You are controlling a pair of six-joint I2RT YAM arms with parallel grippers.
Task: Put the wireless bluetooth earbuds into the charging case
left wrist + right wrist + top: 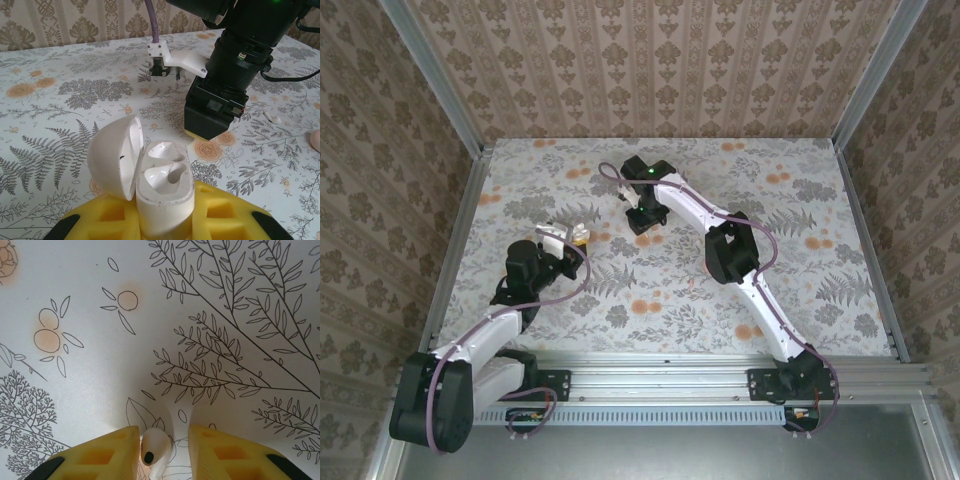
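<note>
Earbud [152, 452] loose within half-open right pincer [164, 434]; left pincer [162, 207] tight around charging case [162, 182].

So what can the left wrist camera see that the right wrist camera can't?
Left wrist's extras: the open case, both slots empty, held by the left gripper; the right arm pointing down; and a loose earbud on the table. Right wrist's extra: a close-up earbud sitting between the open jaws of the right gripper. Both share the table's flower and fern print.
</note>
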